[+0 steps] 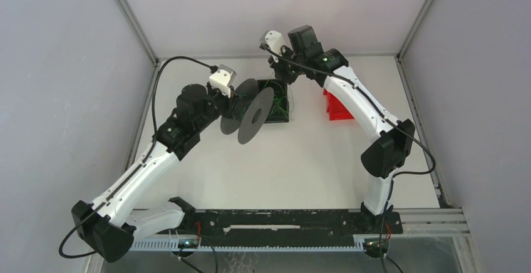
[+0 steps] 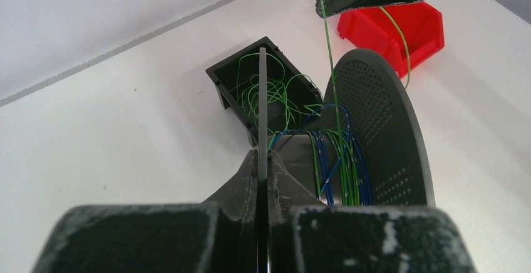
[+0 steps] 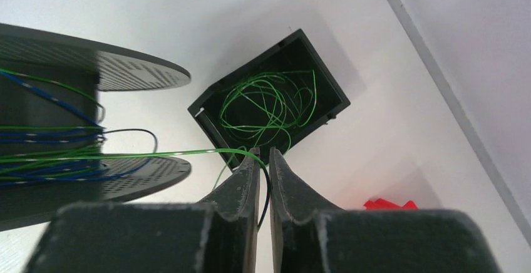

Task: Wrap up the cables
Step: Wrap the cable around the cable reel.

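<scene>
While the left gripper (image 2: pixel 263 176) is clamping tight on a thin flange of the perforated grey spool (image 2: pixel 388 110), thin green cables (image 3: pixel 263 104) are looping loosely in the square black box (image 2: pixel 221 90) near the table's (image 1: pixel 300 160) far edge, and one strand is running between the right gripper's (image 3: pixel 264 160) barely parted fingers.

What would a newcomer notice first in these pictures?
Probably the dark spool held mid-table, its flange pinched in the left fingers, with green and blue cables wound on its hub. Behind it, a black box holds loose green loops, and one green strand runs from the spool to the tips of the narrowly parted right fingers.
</scene>
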`<state>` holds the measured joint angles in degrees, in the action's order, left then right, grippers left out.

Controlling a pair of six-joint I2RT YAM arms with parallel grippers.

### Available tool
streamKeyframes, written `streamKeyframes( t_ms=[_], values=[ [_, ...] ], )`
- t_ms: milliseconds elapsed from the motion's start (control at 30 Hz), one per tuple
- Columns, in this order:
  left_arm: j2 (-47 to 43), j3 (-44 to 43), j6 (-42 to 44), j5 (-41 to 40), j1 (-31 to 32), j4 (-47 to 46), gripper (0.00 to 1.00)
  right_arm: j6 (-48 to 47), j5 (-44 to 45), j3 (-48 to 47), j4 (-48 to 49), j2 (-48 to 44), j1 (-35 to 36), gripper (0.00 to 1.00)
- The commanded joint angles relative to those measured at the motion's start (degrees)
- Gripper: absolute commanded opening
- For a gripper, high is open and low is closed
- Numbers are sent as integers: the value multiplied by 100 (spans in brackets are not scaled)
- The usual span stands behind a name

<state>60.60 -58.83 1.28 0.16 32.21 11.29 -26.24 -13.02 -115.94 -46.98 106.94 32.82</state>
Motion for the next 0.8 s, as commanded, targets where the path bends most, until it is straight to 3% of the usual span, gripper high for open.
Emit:
streamKeyframes(
  t_ms=[0, 467, 767],
  values=[
    [-319, -366, -264, 499, -135, -123, 0, 189, -135, 324, 518, -33, -291, 16],
    [-384, -691, -993, 1256, -818, -125, 0, 650, -962, 2207, 1540, -487, -604, 18],
    [-374, -1007, -1593, 1403, -1063, -65, 0, 979, -1707, 2864, 1943, -510, -789, 19]
  ],
)
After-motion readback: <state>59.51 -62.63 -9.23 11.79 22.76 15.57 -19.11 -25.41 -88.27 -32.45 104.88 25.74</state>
